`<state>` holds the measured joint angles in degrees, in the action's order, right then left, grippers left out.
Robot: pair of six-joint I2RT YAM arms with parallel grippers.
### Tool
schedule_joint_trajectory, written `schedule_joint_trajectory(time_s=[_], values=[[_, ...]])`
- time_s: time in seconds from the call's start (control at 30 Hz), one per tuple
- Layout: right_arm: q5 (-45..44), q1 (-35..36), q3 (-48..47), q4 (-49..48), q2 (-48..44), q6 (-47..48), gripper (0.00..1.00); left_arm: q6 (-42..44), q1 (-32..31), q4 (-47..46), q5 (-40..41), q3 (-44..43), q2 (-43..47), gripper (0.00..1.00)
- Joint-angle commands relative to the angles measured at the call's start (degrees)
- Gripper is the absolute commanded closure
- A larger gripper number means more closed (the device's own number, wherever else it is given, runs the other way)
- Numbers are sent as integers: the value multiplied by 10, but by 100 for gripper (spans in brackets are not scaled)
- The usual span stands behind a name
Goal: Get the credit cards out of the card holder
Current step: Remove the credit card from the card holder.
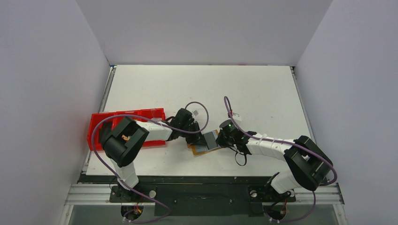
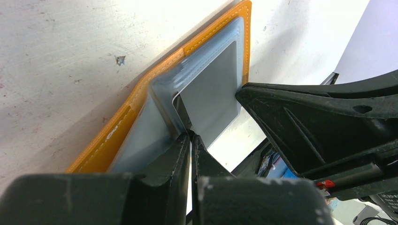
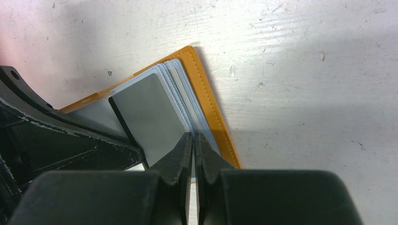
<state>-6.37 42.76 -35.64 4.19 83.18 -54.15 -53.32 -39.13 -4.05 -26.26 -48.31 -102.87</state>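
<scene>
Top external: arms (image 1: 157, 131) (image 1: 274, 145) low at holder (image 1: 197, 151)

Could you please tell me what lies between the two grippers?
The open tan card holder with a grey card raised from it lies between the left gripper and right gripper, as the top external view shows.

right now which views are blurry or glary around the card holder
top external: evenly lit and sharp, but the card holder is small in frame; left wrist: left claw blurred up close, grey card carries a soft sheen; right wrist: right claw out of focus, table scratches crisp, soft shadow beside the holder
</scene>
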Motion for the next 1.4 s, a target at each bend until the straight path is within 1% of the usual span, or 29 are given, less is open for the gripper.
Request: schedule_joint_trajectory(time_s=[0.0,0.73,1.17,1.37], values=[[-16,-8,37,75,23,5,100,24,4,20,-4,2,21,100],[-23,-18,60,79,2,-9,100,44,14,36,-12,11,21,100],[-26,-21,64,79,-2,-12,100,58,25,40,-22,19,40,100],[-26,-21,64,80,-6,-12,100,70,26,72,-23,18,56,100]])
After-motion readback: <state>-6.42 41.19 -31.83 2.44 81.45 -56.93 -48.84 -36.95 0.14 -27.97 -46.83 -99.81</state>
